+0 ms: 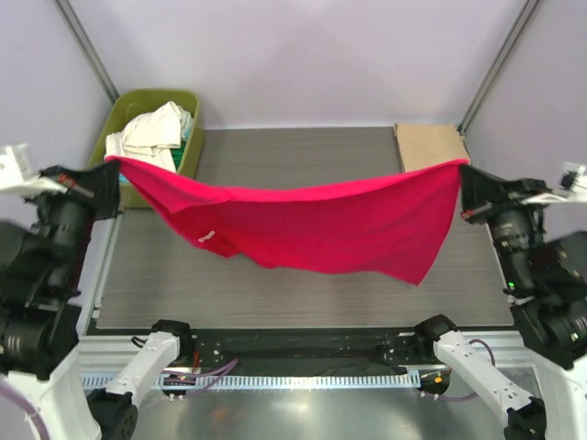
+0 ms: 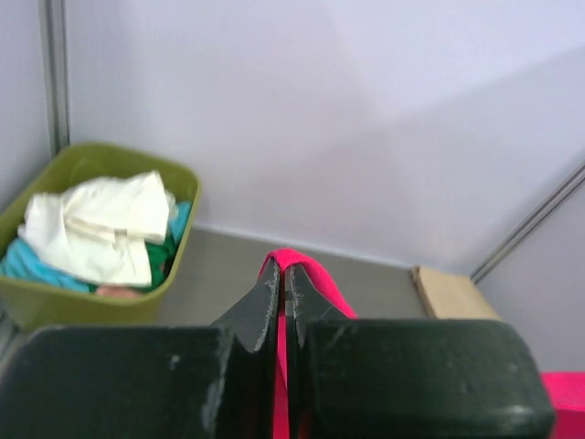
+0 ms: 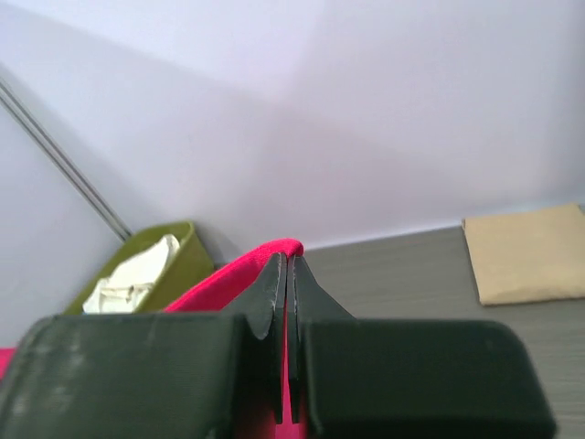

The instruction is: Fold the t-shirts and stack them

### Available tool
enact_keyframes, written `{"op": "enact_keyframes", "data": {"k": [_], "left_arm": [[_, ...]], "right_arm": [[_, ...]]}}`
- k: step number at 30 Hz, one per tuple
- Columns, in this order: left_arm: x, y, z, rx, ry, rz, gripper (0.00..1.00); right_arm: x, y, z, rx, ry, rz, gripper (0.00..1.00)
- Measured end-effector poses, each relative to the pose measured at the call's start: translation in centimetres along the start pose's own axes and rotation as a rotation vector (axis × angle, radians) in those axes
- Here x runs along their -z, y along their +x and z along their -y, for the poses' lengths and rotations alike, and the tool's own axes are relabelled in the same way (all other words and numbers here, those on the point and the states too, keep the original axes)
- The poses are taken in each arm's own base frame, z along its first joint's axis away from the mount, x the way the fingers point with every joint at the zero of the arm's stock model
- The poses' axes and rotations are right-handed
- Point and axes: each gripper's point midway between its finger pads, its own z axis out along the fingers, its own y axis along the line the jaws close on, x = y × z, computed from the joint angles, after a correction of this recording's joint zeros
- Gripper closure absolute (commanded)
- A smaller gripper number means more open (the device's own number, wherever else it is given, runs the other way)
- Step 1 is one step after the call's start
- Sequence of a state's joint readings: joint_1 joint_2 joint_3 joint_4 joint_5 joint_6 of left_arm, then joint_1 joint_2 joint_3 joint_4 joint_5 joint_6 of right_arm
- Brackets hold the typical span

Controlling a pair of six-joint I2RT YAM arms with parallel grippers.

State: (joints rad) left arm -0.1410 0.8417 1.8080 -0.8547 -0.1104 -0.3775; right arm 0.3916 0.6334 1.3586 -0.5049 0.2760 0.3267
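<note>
A crimson-red t-shirt (image 1: 312, 220) hangs stretched in the air above the table, sagging in the middle. My left gripper (image 1: 114, 167) is shut on its left corner, with red cloth (image 2: 302, 267) pinched between the jaws (image 2: 281, 274). Over on the right, my right gripper (image 1: 464, 174) is shut on the other corner, and red cloth (image 3: 274, 249) folds over its fingertips (image 3: 286, 265). A tan-beige t-shirt (image 1: 429, 145) lies folded flat at the table's far right corner. Cream-white t-shirts (image 1: 151, 130) and a teal one (image 2: 23, 265) lie crumpled in the tub.
An olive-green plastic tub (image 1: 124, 110) stands at the far left corner of the grey table (image 1: 275, 293). Metal frame posts (image 1: 83, 41) rise at both back corners against white walls. The arm bases sit along the near edge.
</note>
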Motion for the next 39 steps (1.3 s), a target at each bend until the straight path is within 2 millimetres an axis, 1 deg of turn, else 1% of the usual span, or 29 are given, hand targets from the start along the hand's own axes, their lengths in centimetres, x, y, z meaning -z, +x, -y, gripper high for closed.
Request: {"op": "enact_keyframes", "data": {"k": [1,4,7,8,10,12,14,15,17,19,20,21,22,23,24,25,26,27,28,29,30,31,32,33,34,35,36,38,39], "left_arm": [[0.7,-0.8,0.2,0.001,0.012,0.037,0.99],[4.0,-4.3,0.9,0.003,0.064,0.197,0.99],[6.4,-7.5,1.8,0.008,0.112,0.322,1.00],[6.9,-8.5,2.2,0.007,0.128,0.359,0.99],[7.4,-9.7,2.7,0.004,0.148,0.397,1.00],[7.3,-10.8,3.3,0.003,0.166,0.417,1.00],[6.4,-11.9,3.9,0.009,0.172,0.414,1.00],[5.5,-12.9,4.4,0.019,0.177,0.415,0.99],[3.0,-14.2,5.2,0.035,0.174,0.396,0.99],[-1.8,-14.0,5.7,0.056,0.150,0.328,0.99],[-4.5,-13.3,5.7,0.065,0.131,0.287,1.00],[-6.9,-12.3,5.6,0.068,0.112,0.245,0.97],[-10.8,-10.1,5.1,0.069,0.074,0.171,0.90],[-15.0,-7.2,4.3,0.068,0.032,0.087,0.78],[-19.0,-3.4,3.1,0.067,-0.011,-0.011,0.63],[-23.1,1.2,1.6,0.068,-0.056,-0.128,0.63],[-26.5,5.7,0.2,0.071,-0.088,-0.234,0.63],[-29.9,11.5,-1.8,0.078,-0.127,-0.368,0.52],[-32.2,16.6,-3.7,0.080,-0.164,-0.478,0.42],[-34.2,23.4,-6.1,0.085,-0.210,-0.620,0.25],[-34.7,30.3,-8.6,0.086,-0.264,-0.774,0.09],[-33.5,36.7,-10.8,0.086,-0.323,-0.934,0.06],[-31.7,41.5,-12.2,0.105,-0.365,-1.066,0.04],[-29.5,45.1,-12.6,0.100,-0.377,-1.175,0.02],[-27.0,47.3,-12.3,0.089,-0.397,-1.270,0.01],[-25.3,48.3,-12.0,0.084,-0.410,-1.324,0.01],[-24.0,48.5,-11.7,0.081,-0.419,-1.352,0.01],[-22.4,46.7,-11.4,0.081,-0.431,-1.341,0.01],[-22.1,44.3,-11.1,0.087,-0.425,-1.287,0.02]], "right_arm": [[0.7,-0.8,0.0,-0.004,-0.005,0.024,0.99],[3.0,-3.3,0.0,-0.020,-0.027,0.109,0.99],[4.2,-4.8,-0.3,-0.026,-0.054,0.163,0.99],[4.5,-5.1,-0.4,-0.026,-0.065,0.175,0.99],[4.8,-5.6,-0.7,-0.027,-0.082,0.194,0.99],[4.7,-5.9,-0.9,-0.029,-0.082,0.200,0.99],[3.9,-6.4,-0.7,-0.030,-0.048,0.192,0.99],[3.1,-6.5,-0.6,-0.032,-0.018,0.178,0.99],[0.2,-7.2,-0.1,-0.037,0.083,0.159,0.99],[-4.4,-6.0,0.8,-0.022,0.211,0.113,0.99],[-6.9,-4.7,1.4,-0.005,0.270,0.081,0.99],[-9.7,-2.4,2.2,0.022,0.337,0.030,0.99],[-12.6,1.1,3.6,0.058,0.410,-0.048,0.99],[-14.8,4.1,4.8,0.088,0.460,-0.114,0.99],[-17.1,8.2,6.8,0.117,0.525,-0.197,0.81],[-18.7,12.6,8.8,0.146,0.579,-0.285,0.72],[-19.8,17.5,11.2,0.182,0.637,-0.392,0.56],[-19.9,22.5,13.8,0.221,0.691,-0.509,0.25],[-19.2,27.1,16.2,0.252,0.741,-0.628,0.14],[-17.9,30.7,18.1,0.281,0.779,-0.738,0.08],[-16.5,33.4,19.5,0.301,0.808,-0.827,0.02],[-15.1,34.9,20.4,0.314,0.831,-0.893,0.02],[-14.2,35.5,20.7,0.319,0.841,-0.928,0.01],[-13.8,35.5,20.7,0.312,0.843,-0.940,0.01],[-13.9,34.9,20.3,0.299,0.832,-0.925,0.01],[-14.3,34.0,19.7,0.280,0.815,-0.895,0.01],[-14.7,33.1,19.0,0.263,0.794,-0.863,0.01],[-15.2,30.9,17.5,0.226,0.748,-0.793,0.01],[-15.4,29.9,16.8,0.208,0.723,-0.756,0.01]]}}
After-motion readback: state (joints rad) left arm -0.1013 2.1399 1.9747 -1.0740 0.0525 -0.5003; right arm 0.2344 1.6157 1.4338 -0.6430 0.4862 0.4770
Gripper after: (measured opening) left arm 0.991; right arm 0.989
